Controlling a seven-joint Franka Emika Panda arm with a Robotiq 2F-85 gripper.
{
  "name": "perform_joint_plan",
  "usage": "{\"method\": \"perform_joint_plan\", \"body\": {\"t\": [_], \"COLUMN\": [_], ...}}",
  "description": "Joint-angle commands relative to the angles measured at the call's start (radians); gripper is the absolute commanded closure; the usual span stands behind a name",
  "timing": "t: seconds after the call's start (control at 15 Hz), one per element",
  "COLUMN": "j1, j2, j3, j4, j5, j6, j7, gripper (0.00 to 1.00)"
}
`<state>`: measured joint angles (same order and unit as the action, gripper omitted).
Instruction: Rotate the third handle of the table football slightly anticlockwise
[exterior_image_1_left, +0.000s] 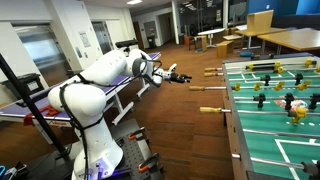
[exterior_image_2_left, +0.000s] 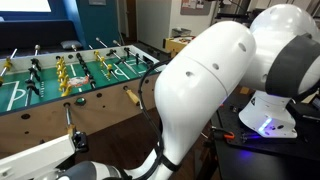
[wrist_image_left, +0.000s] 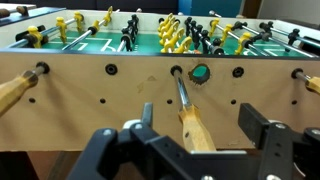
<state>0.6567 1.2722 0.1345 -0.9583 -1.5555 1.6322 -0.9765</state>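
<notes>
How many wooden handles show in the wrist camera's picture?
3: left handle, middle handle at bottom centre, right handle clipped by the edge. Others may sit outside the frame.

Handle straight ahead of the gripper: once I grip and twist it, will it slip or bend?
The handle looks like smooth, rounded wood, so it may slip under a light grip. It sits on a metal rod through the table wall, so it likely stays stiff and turns on its axis.
</notes>
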Motion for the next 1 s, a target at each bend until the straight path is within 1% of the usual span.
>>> {"method": "perform_joint_plan", "body": {"t": [0.0,0.27,0.53,0.73,0.93], "j1": [-0.041,-0.102,-0.176,-0.238,-0.275], "j2": [-0.211,-0.372,-0.527,-0.637,-0.743], "j3": [0.045,0.083,0.142,0.188,0.188], "j4": [-0.21,-0.352,-0.507,-0.631,-0.758], "j5": [0.075,0.159,0.242,0.297,0.354], "j6": [-0.024,0.013,0.058,0.124,0.246], "j7": [0.166,0.34,0.524,0.667,0.804], "gripper": [0.0,0.0,0.0,0.0,0.0]}}
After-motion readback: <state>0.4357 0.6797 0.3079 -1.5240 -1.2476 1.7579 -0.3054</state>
